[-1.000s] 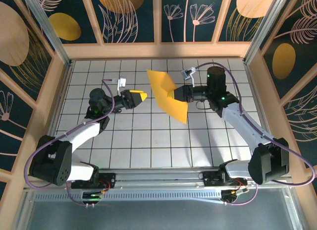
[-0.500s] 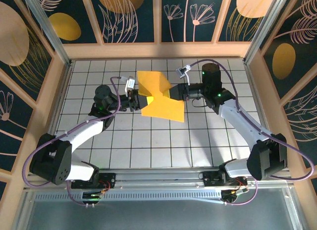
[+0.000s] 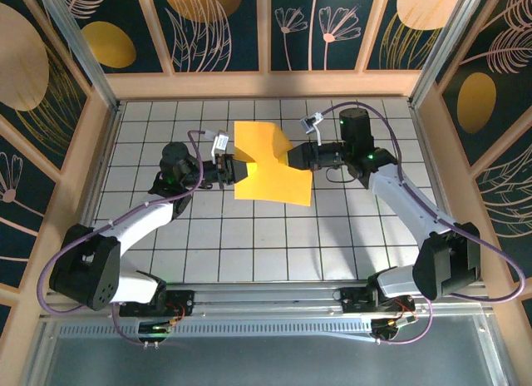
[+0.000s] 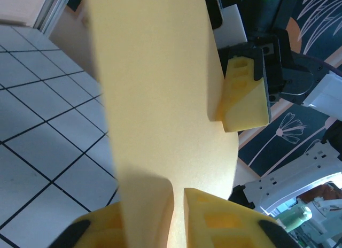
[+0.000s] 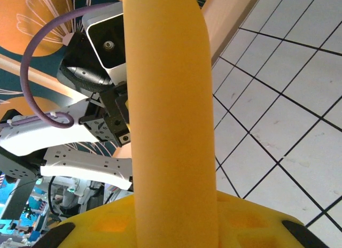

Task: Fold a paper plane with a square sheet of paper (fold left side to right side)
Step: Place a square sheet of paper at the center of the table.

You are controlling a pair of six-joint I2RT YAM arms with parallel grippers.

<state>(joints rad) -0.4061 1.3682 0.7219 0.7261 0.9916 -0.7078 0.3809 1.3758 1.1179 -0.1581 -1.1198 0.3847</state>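
Table: white tiled top (image 3: pixel 249 244). The work goes on above its far half, about midway between the left and right edges.
Left gripper: (image 3: pixel 231 171) slightly the nearer of the two. Its jaws are pinched onto the left edge of the sheet. The left wrist view shows the paper running down between its pads (image 4: pixel 224 224) with a small gap still visible.
Sheet of paper: (image 3: pixel 268 165) orange-yellow, lifted off the table and hanging in the air between the two grippers. It is bowed rather than flat, waisted where it is held.
Right gripper: (image 3: pixel 293 157) a little farther back, closed on the sheet's right edge. The paper rises straight out from between its pads (image 5: pixel 240 221).
Key relation: the sheet lies to the right of the left gripper and to the left of the right one. Its span runs left to right, roughly parallel to the table's near edge, and the grippers face each other across it. Judgement: the left arm holds the edge that must travel, towards the right gripper.
Change: a second ago the left gripper stood wide open, apart to the left, and the sheet hung slanted from the right gripper alone. Now both hold it and it sits squarer.
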